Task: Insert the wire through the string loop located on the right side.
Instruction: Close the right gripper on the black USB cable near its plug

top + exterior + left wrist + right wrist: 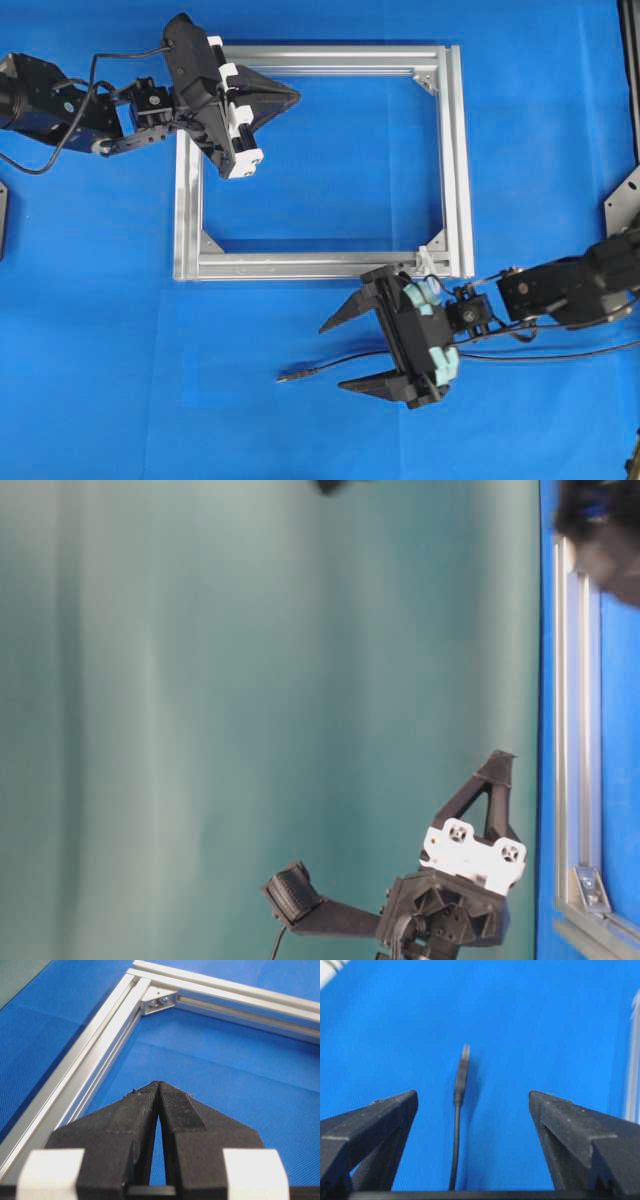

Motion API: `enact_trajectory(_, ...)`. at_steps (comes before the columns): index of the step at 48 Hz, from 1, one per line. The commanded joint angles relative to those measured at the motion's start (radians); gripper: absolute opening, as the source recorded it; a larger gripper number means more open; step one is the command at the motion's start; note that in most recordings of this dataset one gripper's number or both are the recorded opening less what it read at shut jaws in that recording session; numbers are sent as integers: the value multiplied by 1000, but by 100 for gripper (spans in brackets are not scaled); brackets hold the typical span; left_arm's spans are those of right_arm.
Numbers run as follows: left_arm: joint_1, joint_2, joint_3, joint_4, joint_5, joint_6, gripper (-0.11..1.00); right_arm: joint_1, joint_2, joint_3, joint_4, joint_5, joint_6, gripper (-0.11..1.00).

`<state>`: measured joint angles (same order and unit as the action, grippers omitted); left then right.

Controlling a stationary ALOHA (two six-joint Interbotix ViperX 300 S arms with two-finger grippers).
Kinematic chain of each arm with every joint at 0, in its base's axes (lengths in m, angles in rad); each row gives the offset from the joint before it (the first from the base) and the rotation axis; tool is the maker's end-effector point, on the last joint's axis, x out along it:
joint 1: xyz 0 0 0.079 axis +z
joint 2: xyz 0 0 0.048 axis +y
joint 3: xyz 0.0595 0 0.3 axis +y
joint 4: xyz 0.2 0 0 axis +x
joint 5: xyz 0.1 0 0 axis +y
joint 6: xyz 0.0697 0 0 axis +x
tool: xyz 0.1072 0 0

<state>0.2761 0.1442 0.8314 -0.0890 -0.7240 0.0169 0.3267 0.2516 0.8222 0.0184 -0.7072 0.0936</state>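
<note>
On your left, the black left gripper (pixel 290 96) is clenched with nothing between its fingers, its tips over the inside of the rectangular silver aluminium frame (pixel 455 150) on the blue table cover (pixel 120 360). Further right, below the frame's bottom rail, the long thin black wire (pixel 330 366) lies on the cover, its small plug tip pointing left. It runs between the widely spread, empty fingers of the black right gripper (pixel 332 352). The small whitish string loop (pixel 428 258) appears to sit at the frame's lower right corner, though it is faint from overhead.
</note>
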Motion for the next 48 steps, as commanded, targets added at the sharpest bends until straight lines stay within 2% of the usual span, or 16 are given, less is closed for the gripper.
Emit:
enact_trajectory(1, -2, -32, -11, 3, -5, 0, 0, 14, 12, -20, 29, -18, 2, 88)
enact_trajectory(13, -2, -32, -9, 3, -2, 0, 0, 20, 94, -41, 89, -38, 2, 88)
enact_trajectory(24, -2, -37, 2, 3, -2, 0, 0, 20, 109, -46, 95, -41, 3, 85)
enact_trajectory(29, -2, -38, 6, 3, -2, 0, 0, 20, 109, -48, 95, -41, 2, 80)
enact_trajectory(33, -2, -38, 8, 3, -2, 0, 0, 20, 109, -46, 89, -41, -2, 68)
enact_trajectory(43, -2, -38, 8, 3, -2, 0, 0, 23, 107, -43, 60, -55, -3, 14)
enact_trajectory(48, -2, -38, 6, 3, -2, 0, 0, 23, 107, -43, 54, -64, -3, -2)
